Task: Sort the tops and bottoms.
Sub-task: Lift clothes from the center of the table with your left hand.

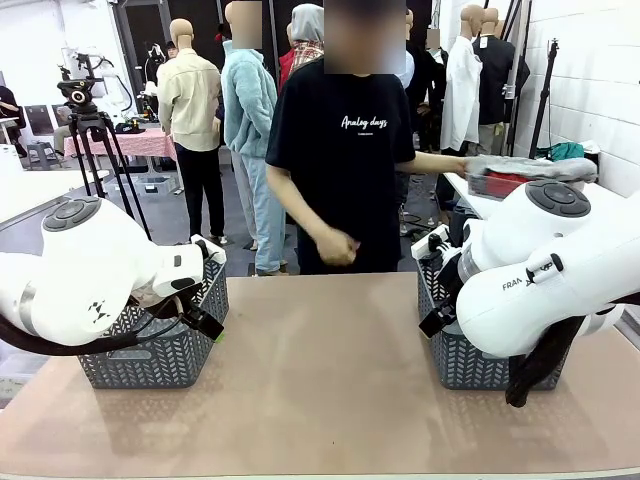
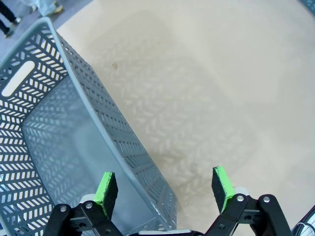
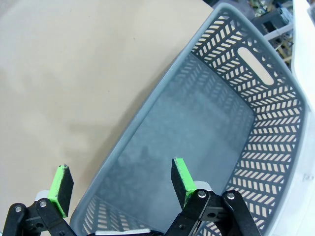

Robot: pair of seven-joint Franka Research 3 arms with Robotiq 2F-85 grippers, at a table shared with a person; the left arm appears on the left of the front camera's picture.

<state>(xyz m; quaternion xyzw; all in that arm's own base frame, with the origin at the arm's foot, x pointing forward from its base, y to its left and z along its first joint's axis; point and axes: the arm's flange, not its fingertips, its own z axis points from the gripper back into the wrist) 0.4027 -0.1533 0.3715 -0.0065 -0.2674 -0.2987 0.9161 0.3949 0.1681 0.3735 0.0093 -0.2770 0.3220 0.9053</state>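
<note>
A person in a black T-shirt (image 1: 340, 170) with white script reading "Analog days" (image 1: 363, 123) stands at the far side of a tan table (image 1: 330, 390). The person's curled hand (image 1: 337, 246) sits at waist height. The reaching hand (image 1: 462, 164) stretches toward the picture's right and meets a pile of things on a white side table (image 1: 472, 203) behind; whether it grips the pile cannot be told.

In that pile a grey cloth (image 1: 535, 167) lies over something orange-red; any print on them is too small to make out.

Two grey plastic lattice baskets stand well apart on the tan table: the left basket (image 1: 150, 360) beside the white left arm (image 1: 90, 270), and the right basket (image 1: 470, 362) beside the white right arm (image 1: 570, 270). The right arm carries black lettering of which "FRAN" can be read.

The left gripper (image 2: 164, 187) is spread wide and holds nothing; its green pads (image 2: 106, 188) straddle the left basket's long wall, one above the basket floor and one above the tabletop. The right gripper (image 3: 122, 180) is also spread wide and holds nothing, and it straddles the right basket's wall the same way.
</note>
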